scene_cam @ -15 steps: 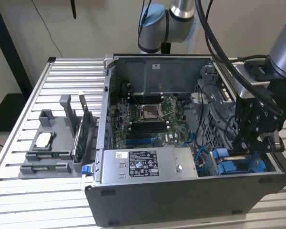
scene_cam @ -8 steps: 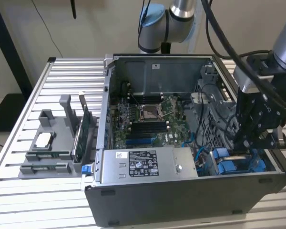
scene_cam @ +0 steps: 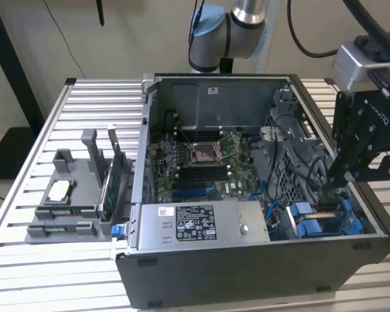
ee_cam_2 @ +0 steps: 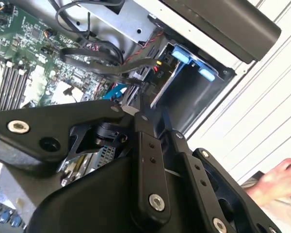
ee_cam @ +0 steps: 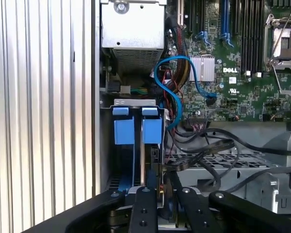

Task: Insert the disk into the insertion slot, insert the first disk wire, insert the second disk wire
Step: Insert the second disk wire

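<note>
Gripper (scene_cam: 335,185) hangs over the drive bay at the case's (scene_cam: 247,276) near corner, on the exterior view's right; the claw looks pressed together, though on what cannot be told; the disk (scene_cam: 318,221) sits in its slot; the loose black cables (ee_cam: 208,150) beside it could snag, and a skewed plug might jam.

Open dark-grey metal computer case (scene_cam: 247,273) on slatted aluminium table (scene_cam: 26,214). Green motherboard (scene_cam: 195,162) inside, grey labelled power-supply box (scene_cam: 201,224) at near wall. Grey plastic fixture tray (scene_cam: 65,208) sits at the exterior view's left, green circuit card (scene_cam: 114,172) upright in it.
</note>
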Motion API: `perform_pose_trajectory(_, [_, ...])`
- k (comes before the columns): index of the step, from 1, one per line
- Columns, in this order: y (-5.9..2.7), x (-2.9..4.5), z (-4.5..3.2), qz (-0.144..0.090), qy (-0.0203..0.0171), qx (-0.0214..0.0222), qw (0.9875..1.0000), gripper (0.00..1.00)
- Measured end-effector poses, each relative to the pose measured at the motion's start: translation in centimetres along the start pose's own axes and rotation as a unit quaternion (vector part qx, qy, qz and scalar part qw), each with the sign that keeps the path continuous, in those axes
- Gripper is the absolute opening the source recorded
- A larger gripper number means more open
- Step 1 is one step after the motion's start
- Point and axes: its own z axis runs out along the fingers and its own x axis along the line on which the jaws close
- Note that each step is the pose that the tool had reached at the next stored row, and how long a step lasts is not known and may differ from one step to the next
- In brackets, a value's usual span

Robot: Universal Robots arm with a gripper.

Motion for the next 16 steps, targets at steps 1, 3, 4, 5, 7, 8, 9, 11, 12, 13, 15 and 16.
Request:
perform_pose_trajectory(1, [0.00,-0.02,-0.32,0.000,0.0001,0.0000,1.0000,0.24])
perform_pose_trajectory(3, [0.01,-0.06,-0.96,0.000,0.0001,0.0000,1.0000,0.24])
perform_pose_trajectory(4, [0.02,-0.07,-1.20,0.000,0.0001,0.0000,1.0000,0.24])
perform_pose_trajectory(5, [0.02,-0.08,-1.44,0.000,0.0001,0.0000,1.0000,0.24])
perform_pose_trajectory(7, [0.02,-0.11,-1.77,0.000,0.0002,0.0000,1.0000,0.24])
perform_pose_trajectory(8, [0.02,-0.11,-1.83,0.000,0.0001,0.0000,1.0000,0.24])
perform_pose_trajectory(9, [0.02,-0.11,-1.83,0.000,0.0000,0.0000,1.0000,0.24])
perform_pose_trajectory(11, [0.02,-0.11,-1.83,0.000,0.0000,0.0000,1.0000,0.24])
perform_pose_trajectory(12, [0.02,-0.11,-1.84,0.000,0.0000,0.0000,1.0000,0.24])
perform_pose_trajectory(13, [0.02,-0.11,-1.85,0.000,0.0002,0.0000,1.0000,0.24])
perform_pose_trajectory(15, [0.02,-0.11,-1.84,0.000,0.0002,0.0000,1.0000,0.24])
perform_pose_trajectory(16, [0.02,-0.11,-1.85,0.000,0.0002,0.0000,1.0000,0.24])
